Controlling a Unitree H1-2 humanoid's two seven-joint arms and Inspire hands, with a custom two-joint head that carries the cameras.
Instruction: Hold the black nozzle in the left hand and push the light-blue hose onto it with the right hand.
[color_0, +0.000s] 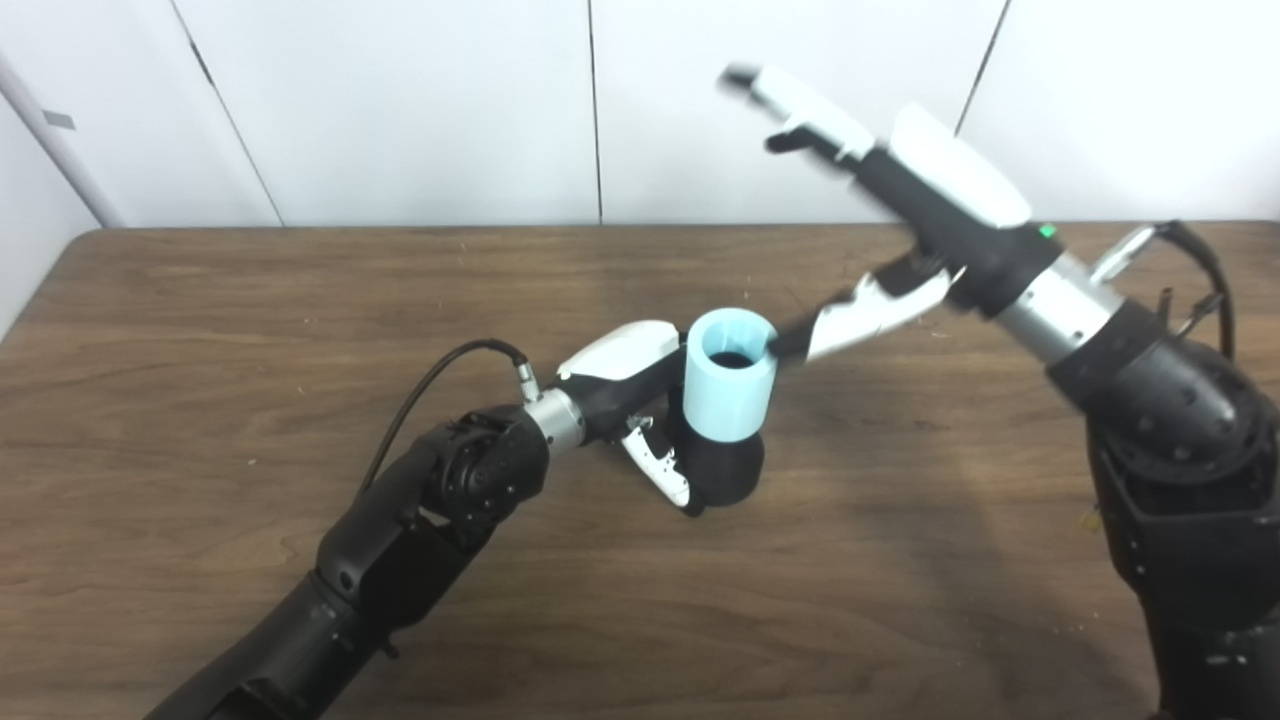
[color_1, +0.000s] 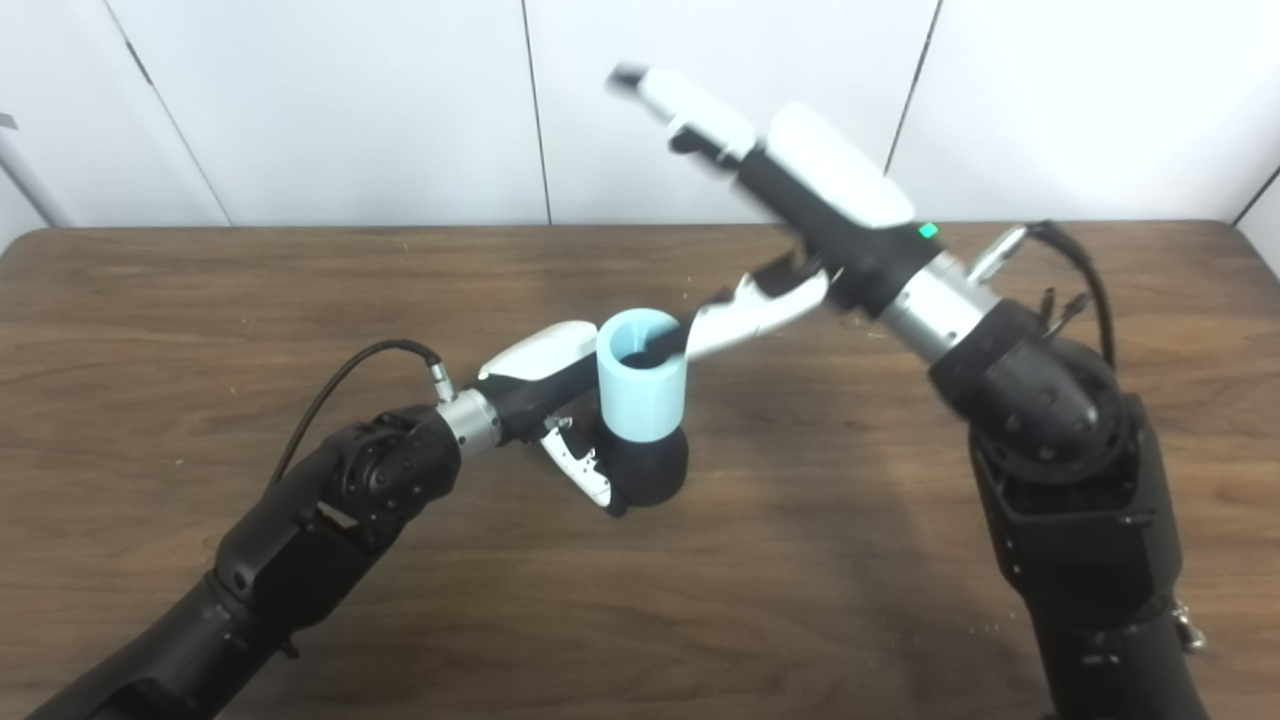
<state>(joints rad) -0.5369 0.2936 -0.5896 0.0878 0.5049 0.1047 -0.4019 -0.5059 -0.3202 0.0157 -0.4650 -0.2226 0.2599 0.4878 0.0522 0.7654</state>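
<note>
The black nozzle (color_0: 725, 468) stands upright on the wooden table (color_0: 200, 330), with the light-blue hose (color_0: 731, 374) seated over its top. My left hand (color_0: 640, 400) wraps the nozzle from the left, its thumb running down the front. My right hand (color_0: 880, 210) hovers to the upper right of the hose, open, fingers spread and raised toward the wall. Its thumb tip lies right by the hose's rim; whether it touches is unclear. The right hand looks motion-blurred.
White wall panels (color_0: 420, 100) stand behind the table's far edge. A black cable (color_0: 430, 375) loops out of my left wrist. My right forearm (color_0: 1150, 400) rises bulky at the right side of the table.
</note>
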